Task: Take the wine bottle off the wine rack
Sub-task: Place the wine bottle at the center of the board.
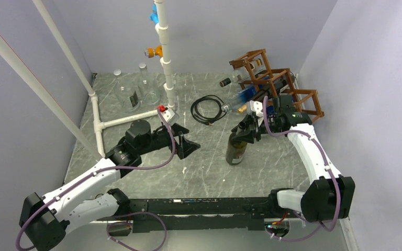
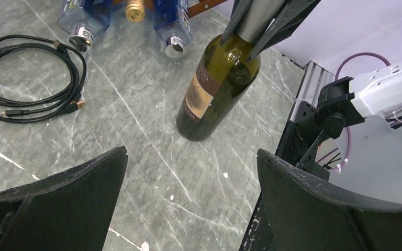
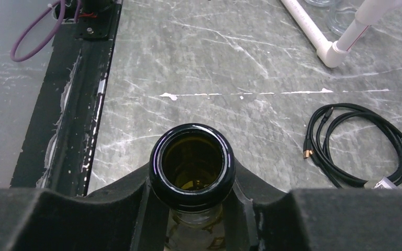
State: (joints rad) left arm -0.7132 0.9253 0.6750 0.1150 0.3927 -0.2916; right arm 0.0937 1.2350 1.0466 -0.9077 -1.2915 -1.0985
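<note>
A dark green wine bottle (image 1: pixel 236 149) with a brown label stands nearly upright in front of the wine rack (image 1: pixel 310 102), its base at the tabletop and clear of the rack's cells. My right gripper (image 1: pixel 248 128) is shut on its neck just under the open mouth (image 3: pixel 191 200). The left wrist view shows the bottle (image 2: pixel 214 89) with those fingers (image 2: pixel 261 21) clamped at its top. My left gripper (image 1: pixel 186 144) sits high over the table to the bottle's left, jaws wide open and nothing between them (image 2: pixel 191 154).
Other bottles (image 1: pixel 241 98) lie in the reddish-brown rack, necks poking toward the table (image 2: pixel 170 26). A coiled black cable (image 1: pixel 208 110) lies between rack and white pipe frame (image 1: pixel 165 52). Glass jars (image 1: pixel 146 89) stand at the back left. A black rail (image 1: pixel 199 204) runs along the near edge.
</note>
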